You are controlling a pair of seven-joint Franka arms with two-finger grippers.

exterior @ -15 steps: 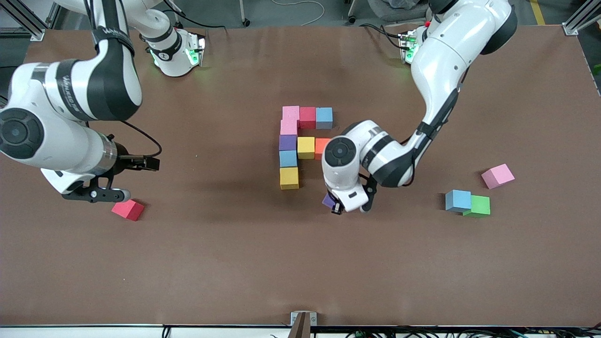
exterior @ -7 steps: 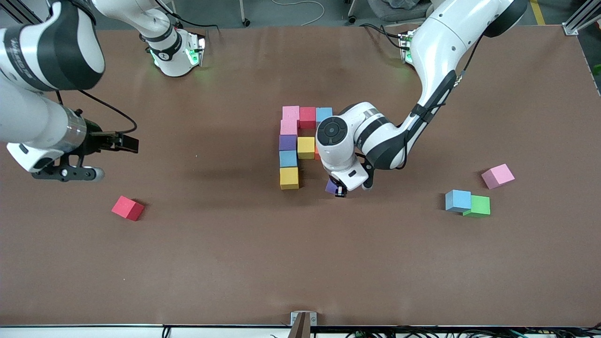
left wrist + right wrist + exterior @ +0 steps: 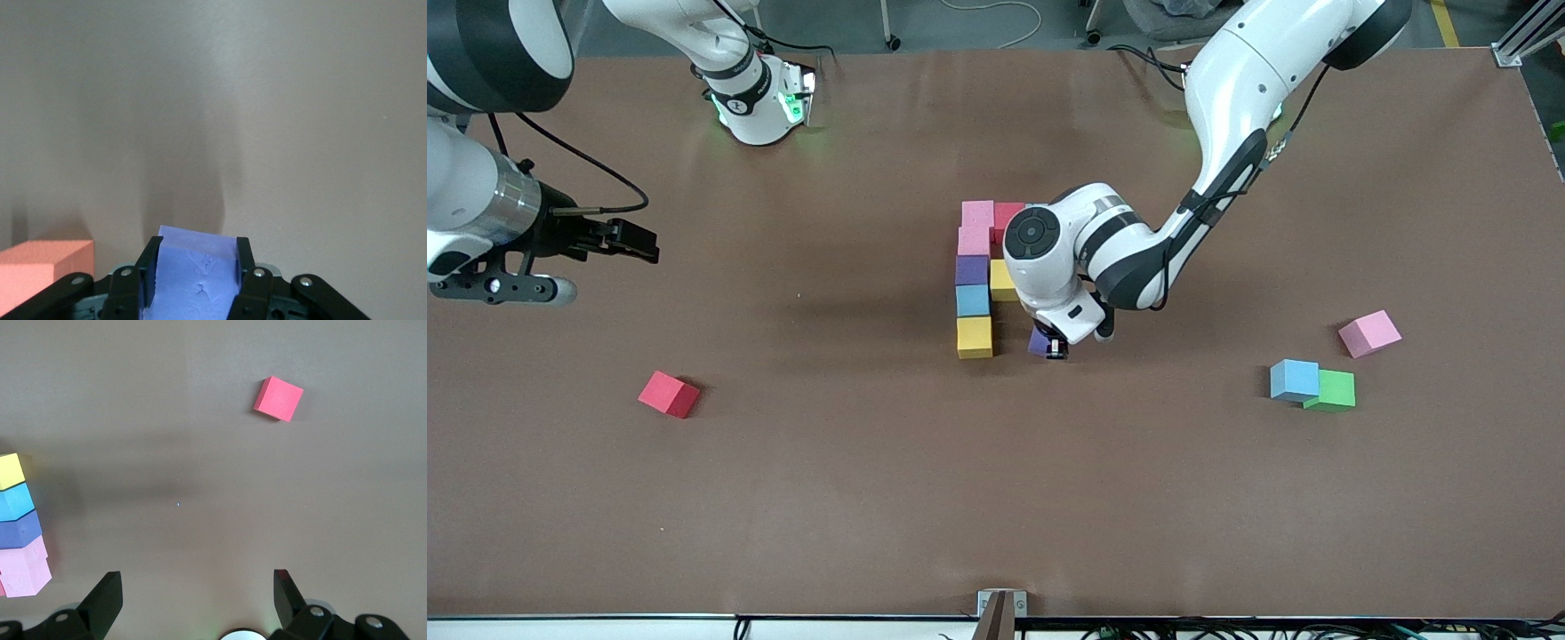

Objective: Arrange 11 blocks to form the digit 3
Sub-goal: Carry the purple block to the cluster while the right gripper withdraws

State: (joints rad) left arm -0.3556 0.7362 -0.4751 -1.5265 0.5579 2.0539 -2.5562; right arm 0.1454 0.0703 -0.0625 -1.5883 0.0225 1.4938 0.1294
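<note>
While the left gripper [image 3: 1055, 348] hangs low over the worktop [image 3: 871, 498], its fingers [image 3: 150, 267] are clamped on a purple block [image 3: 1039, 340], one finger on each side face. The held block is in the air near the yellow block [image 3: 975, 337] that ends the partial digit 3 [image 3: 978, 277], with a gap of about a block's width between them.

The partial figure is a tight group: a pink block [image 3: 977, 214] with a red block [image 3: 1007, 213] beside it, then a column running toward the front camera of a second pink block [image 3: 972, 241], a purple block [image 3: 972, 269], a light blue block [image 3: 973, 300] and the yellow end block. Another yellow block [image 3: 1000, 279] touches the column's purple block; the left arm covers whatever lies past it.

Loose blocks:
- a red block [image 3: 669, 394] toward the right arm's end of the worktop;
- a pink block [image 3: 1369, 333], a light blue block [image 3: 1294, 380] and a green block [image 3: 1335, 389] toward the left arm's end, the last two touching.

The right gripper [image 3: 197, 587] waits above bare worktop toward its own end, fingers wide apart and holding nothing.
</note>
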